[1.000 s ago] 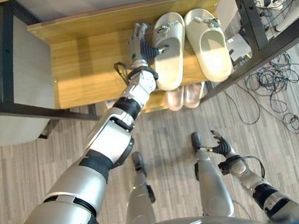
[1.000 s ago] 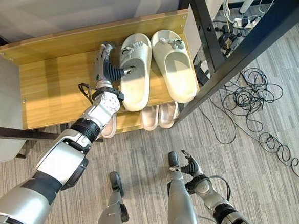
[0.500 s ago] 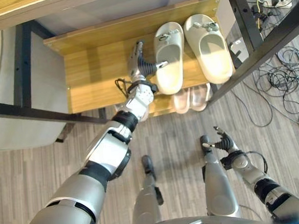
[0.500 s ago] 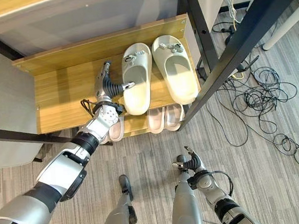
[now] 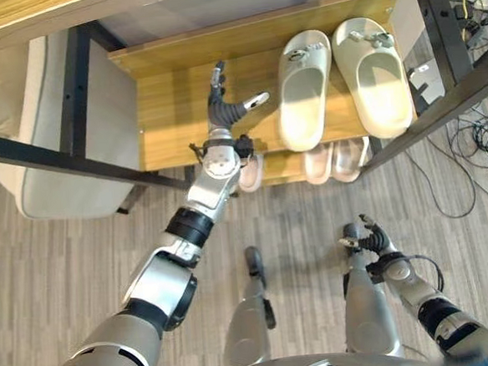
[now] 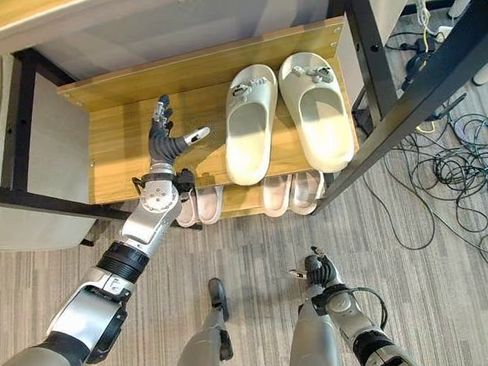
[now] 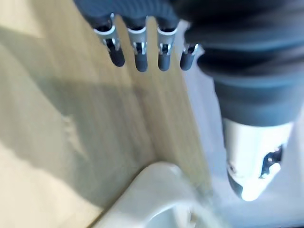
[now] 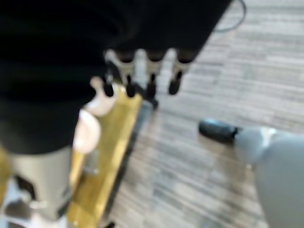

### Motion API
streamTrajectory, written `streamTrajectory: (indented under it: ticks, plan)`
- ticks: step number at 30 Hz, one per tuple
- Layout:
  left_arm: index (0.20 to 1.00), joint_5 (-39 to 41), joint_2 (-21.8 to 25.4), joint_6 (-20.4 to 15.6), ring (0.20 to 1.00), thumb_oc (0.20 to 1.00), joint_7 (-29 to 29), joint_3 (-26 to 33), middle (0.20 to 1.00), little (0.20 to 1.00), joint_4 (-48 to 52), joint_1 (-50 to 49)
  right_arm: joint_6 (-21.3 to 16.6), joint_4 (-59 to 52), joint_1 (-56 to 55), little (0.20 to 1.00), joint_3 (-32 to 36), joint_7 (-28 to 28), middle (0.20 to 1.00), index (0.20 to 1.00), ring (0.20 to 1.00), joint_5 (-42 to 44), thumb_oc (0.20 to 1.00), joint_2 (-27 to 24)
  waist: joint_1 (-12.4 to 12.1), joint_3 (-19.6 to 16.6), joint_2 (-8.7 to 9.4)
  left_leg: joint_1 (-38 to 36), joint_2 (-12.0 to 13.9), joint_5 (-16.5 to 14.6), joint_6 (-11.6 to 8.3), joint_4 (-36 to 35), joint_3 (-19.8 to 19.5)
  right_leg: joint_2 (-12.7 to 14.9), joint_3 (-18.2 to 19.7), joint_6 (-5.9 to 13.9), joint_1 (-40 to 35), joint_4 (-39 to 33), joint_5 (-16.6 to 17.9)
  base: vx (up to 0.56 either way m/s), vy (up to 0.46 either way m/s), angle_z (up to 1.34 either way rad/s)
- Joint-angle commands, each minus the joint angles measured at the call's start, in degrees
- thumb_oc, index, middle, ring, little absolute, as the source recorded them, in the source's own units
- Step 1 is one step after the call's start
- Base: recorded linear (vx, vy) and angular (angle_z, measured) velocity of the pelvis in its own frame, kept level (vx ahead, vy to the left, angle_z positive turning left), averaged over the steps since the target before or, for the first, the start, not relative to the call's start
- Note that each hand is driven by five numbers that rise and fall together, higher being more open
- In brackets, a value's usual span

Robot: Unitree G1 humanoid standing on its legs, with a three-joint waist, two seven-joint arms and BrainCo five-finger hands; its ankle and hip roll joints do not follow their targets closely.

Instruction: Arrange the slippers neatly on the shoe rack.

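We are seeing both cream slippers (image 6: 251, 124) lying side by side on the shoe rack (image 6: 116, 150). Our left hand (image 6: 167, 140) is hovering beside them, fingers (image 7: 137, 52) released, grasping nothing. The arranging is looking nearly done.

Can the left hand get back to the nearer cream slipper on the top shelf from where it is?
Probably yes. The left hand hovers open over bare shelf beside the nearer cream slipper, apart from it, with nothing between them.

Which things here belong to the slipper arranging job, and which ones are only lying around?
Job: cream slippers, shoe rack, left hand.
Lying about: pink slippers on the lower shelf, cables, grey chair.
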State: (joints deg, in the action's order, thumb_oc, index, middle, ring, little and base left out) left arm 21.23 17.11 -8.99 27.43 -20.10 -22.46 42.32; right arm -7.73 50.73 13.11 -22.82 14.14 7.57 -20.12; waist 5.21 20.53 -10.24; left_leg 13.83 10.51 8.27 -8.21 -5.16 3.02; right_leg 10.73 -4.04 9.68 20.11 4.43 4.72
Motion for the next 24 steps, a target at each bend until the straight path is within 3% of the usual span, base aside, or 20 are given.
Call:
streamTrajectory:
  ticks: [1,11,24]
  plan:
    - [1.000,5.4,0.4,-4.7,1.000,1.000,-3.4,1.5,1.000,1.000,0.7,-0.3,0.2,-2.8,-1.9,1.000,1.9,0.1,1.000,1.000,1.000,-0.5,1.000,2.1,-1.6,-1.8,-1.05,-0.3,3.5,0.2,-1.67,0.2,-3.7,3.4,-0.6,3.75,2.8,10.0,-5.4,0.00,0.009,0.06]
    - [1.000,12.6,-1.0,-4.2,1.000,1.000,-9.3,0.0,1.000,1.000,8.2,-11.1,0.8,-4.7,-1.4,1.000,1.2,0.0,1.000,1.000,1.000,-1.1,1.000,2.7,-2.3,-1.8,-1.03,0.1,3.3,0.2,-1.33,0.2,-3.9,3.6,-0.9,3.62,3.0,10.3,-5.2,0.00,0.003,0.02]
    - [1.000,9.9,-3.0,-3.5,1.000,1.000,-9.1,-2.3,1.000,1.000,8.0,-7.5,0.0,-4.0,-0.9,1.000,1.3,0.4,1.000,1.000,1.000,-0.4,1.000,2.0,-1.9,-1.6,-0.34,0.6,2.9,0.2,-1.16,0.2,-4.3,3.7,-0.8,3.59,3.6,10.8,-5.4,0.00,0.000,0.01]
